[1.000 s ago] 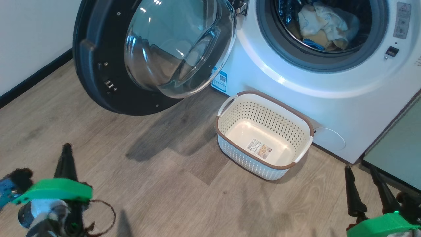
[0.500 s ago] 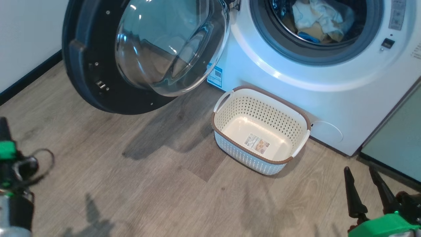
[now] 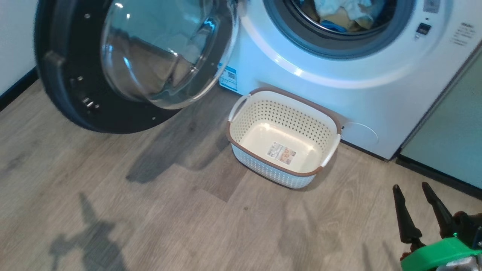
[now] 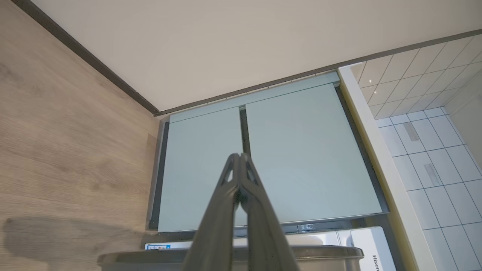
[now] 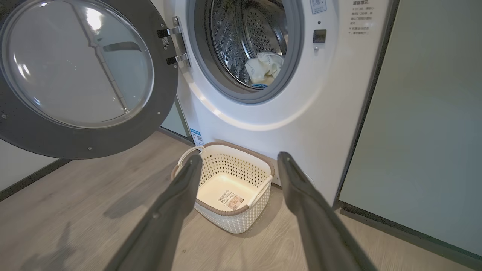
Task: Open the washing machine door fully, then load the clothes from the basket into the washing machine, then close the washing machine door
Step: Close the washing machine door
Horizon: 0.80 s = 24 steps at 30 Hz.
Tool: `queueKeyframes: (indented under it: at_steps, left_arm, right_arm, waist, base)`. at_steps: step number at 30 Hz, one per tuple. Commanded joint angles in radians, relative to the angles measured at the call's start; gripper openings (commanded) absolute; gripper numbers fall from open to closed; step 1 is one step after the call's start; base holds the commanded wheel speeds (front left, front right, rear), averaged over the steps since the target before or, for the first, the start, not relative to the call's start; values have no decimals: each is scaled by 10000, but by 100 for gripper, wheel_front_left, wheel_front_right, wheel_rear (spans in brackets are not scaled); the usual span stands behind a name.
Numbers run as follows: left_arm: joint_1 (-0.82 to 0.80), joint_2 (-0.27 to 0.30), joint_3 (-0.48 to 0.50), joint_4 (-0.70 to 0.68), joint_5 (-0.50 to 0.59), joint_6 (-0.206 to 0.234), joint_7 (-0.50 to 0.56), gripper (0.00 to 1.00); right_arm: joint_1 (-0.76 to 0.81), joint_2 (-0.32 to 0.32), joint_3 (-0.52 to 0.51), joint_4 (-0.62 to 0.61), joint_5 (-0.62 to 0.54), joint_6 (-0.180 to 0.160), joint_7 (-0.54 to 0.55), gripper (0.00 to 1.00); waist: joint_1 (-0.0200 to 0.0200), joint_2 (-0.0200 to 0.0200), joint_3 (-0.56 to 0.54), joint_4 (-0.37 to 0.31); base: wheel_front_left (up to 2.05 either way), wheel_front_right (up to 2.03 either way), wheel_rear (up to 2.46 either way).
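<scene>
The washing machine door [image 3: 60, 94] stands swung open to the left, its glass bowl facing the room; it also shows as the door [image 5: 162, 94] in the right wrist view. The white washing machine [image 3: 339, 86] has pale clothes [image 3: 339, 15] lying in its drum, seen too as clothes [image 5: 263, 67]. On the floor in front sits the basket [image 3: 278, 116], with nothing in it but its label. My right gripper [image 3: 410, 187] hangs open and empty at the lower right, well short of the basket [image 5: 226, 169]. My left gripper [image 4: 238, 155] is shut on nothing.
A pale teal cabinet [image 3: 452, 131] flanks the washer on the right. In the left wrist view two teal cabinet doors [image 4: 301, 150], a white wall, wood floor [image 4: 56, 131] and white tiles [image 4: 433, 150] show. A black skirting [image 3: 15, 88] runs along the left wall.
The head camera has turned, so the whole picture has shifted. My left gripper has swung off to the left and out of the head view. The right gripper holds its place.
</scene>
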<state>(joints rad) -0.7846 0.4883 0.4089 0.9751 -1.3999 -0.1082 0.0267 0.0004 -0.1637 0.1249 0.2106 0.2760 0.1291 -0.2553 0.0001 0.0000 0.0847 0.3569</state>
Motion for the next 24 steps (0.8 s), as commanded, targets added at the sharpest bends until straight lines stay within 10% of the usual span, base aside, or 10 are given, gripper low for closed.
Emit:
queueKeyframes:
  at_steps: [1,24]
  left_arm:
    - [-395,783,175,-136,-20,83,117,0]
    - [-3170,2326,-1102,1494,664,638,2613,0]
  right_arm:
    - [-427,-309,171,-304,63,16,-65,100]
    - [-1101,-770,286,-511,111,16,-65,100]
  waist:
    - [-1,0,117,-138]
    - [-1,0,1667,-1488]
  base:
    - [0,0,0]
    - [0,0,0]
